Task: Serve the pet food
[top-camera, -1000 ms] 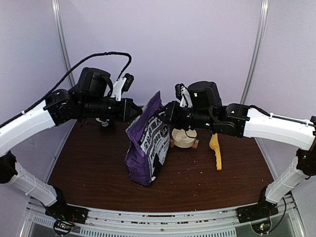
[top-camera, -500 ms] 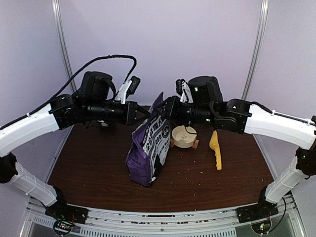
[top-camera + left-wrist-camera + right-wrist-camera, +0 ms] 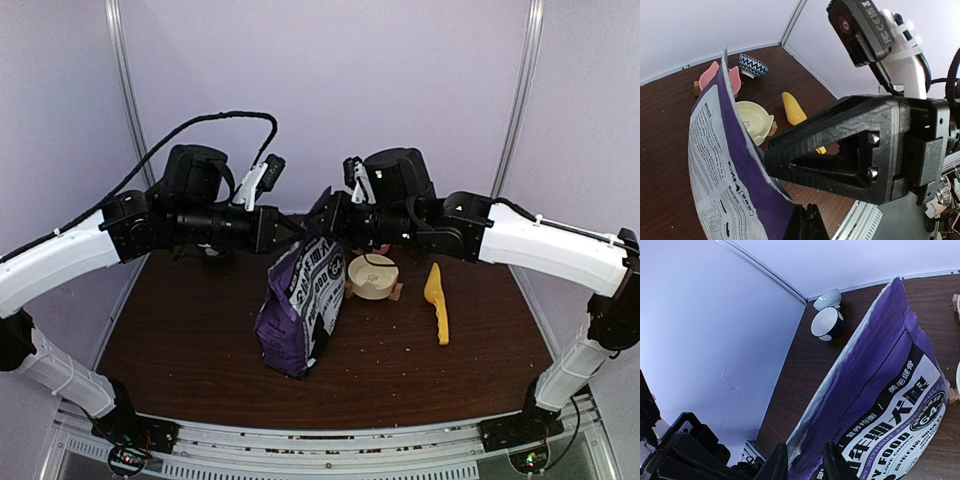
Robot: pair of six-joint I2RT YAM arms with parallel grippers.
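Observation:
The purple pet food bag stands upright mid-table; its pellets are hidden inside. My left gripper is at the left side of the bag's top edge. In the left wrist view its fingertips are pressed together where the bag's rim runs down into them. My right gripper meets the top from the right. In the right wrist view its jaws straddle the silvery rim and purple wall of the bag, still closing on that fold. The right gripper's black finger fills the left wrist view.
A cream bowl sits just right of the bag, with a yellow scoop beyond it. A pink bowl and a zigzag-patterned bowl lie behind. A dark blue bowl and a pale bowl stand at the back left. Crumbs dot the table.
The right arm has slid left over the bag's top. The left gripper shifted right early on, and the bag now stands more upright with its top spread between both grippers.

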